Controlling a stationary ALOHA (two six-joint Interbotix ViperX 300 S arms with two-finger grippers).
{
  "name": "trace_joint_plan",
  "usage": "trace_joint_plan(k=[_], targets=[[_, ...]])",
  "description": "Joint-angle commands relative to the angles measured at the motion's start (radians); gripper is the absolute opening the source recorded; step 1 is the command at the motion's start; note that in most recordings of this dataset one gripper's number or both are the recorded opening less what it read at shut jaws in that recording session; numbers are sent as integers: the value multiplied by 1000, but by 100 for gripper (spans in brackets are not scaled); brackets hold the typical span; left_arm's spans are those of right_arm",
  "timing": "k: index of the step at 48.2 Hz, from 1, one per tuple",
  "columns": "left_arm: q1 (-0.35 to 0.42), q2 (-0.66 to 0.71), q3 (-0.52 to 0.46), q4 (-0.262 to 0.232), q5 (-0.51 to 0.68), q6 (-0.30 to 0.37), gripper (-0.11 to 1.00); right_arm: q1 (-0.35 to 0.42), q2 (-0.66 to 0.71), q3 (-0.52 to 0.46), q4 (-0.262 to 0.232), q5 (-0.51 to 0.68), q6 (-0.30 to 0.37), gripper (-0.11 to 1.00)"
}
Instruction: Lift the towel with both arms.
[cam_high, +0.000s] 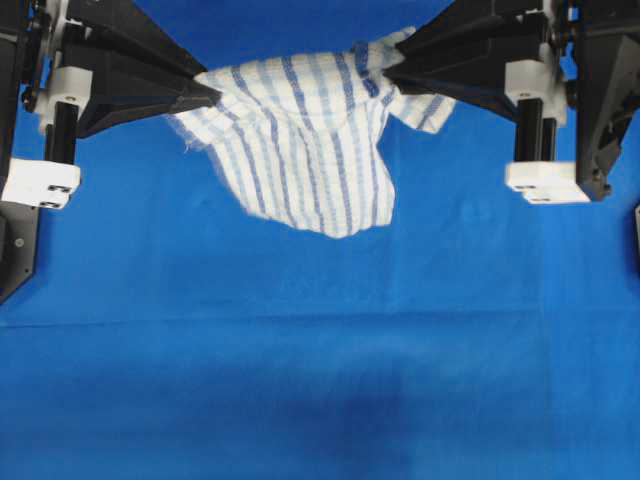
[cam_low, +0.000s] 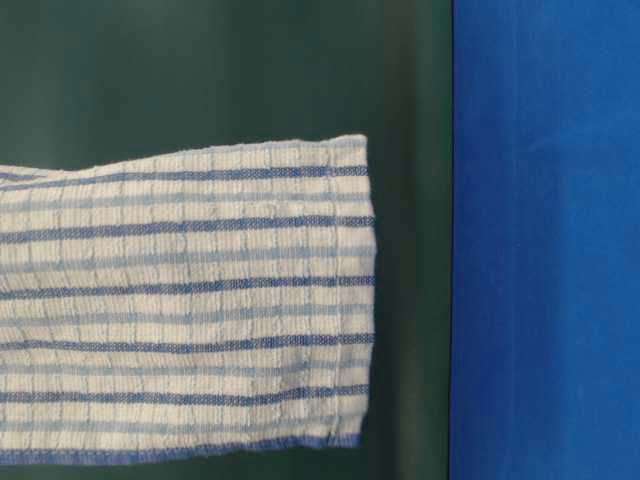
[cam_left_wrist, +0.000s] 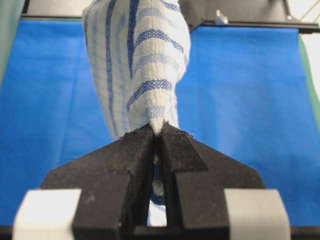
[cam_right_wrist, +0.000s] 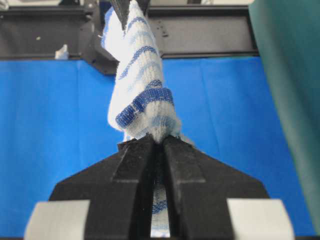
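The white towel (cam_high: 300, 140) with thin blue and grey stripes hangs in the air between my two grippers, its middle sagging toward the blue table cloth (cam_high: 320, 380). My left gripper (cam_high: 212, 92) is shut on the towel's left corner. My right gripper (cam_high: 388, 70) is shut on its right corner, with a flap hanging behind it. In the left wrist view the towel (cam_left_wrist: 145, 65) rises bunched from the closed gripper (cam_left_wrist: 157, 131). In the right wrist view the towel (cam_right_wrist: 140, 95) stretches away from the closed gripper (cam_right_wrist: 159, 139). The table-level view shows the towel (cam_low: 190, 300) hanging flat.
The blue table cloth covers the whole table below. Black arm bases and white fittings (cam_high: 40, 185) stand at the left edge, and matching white fittings (cam_high: 545, 180) at the right. A dark green wall (cam_low: 410, 200) shows behind the towel in the table-level view.
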Motion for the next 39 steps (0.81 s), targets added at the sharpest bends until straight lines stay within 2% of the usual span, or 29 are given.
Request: trace_joint_plan(k=[1, 4, 5, 12, 16, 20, 26, 32, 39], targets=[[0, -5, -17, 2, -14, 17, 5, 3, -8, -21, -3, -9, -3, 7], [2, -3, -11, 2, -21, 23, 18, 3, -5, -20, -5, -8, 0, 8], [2, -3, -6, 2, -28, 23, 24, 3, -3, -20, -5, -6, 2, 11], [2, -9, 28, 2, -57, 23, 70, 5, 3, -3, -15, 15, 5, 55], [2, -17, 49, 2, -74, 23, 89, 3, 3, 9, -25, 25, 11, 68], [0, -23, 67, 0, -91, 20, 91, 3, 2, 21, -26, 29, 17, 63], [-14, -26, 123, 0, -133, 18, 90, 8, 2, 77, -23, 26, 28, 64], [-35, -8, 230, 0, -209, 18, 90, 12, 5, 181, -23, -18, 55, 64], [-41, 20, 351, 0, -308, 17, 90, 11, 5, 324, -25, -138, 104, 64]])
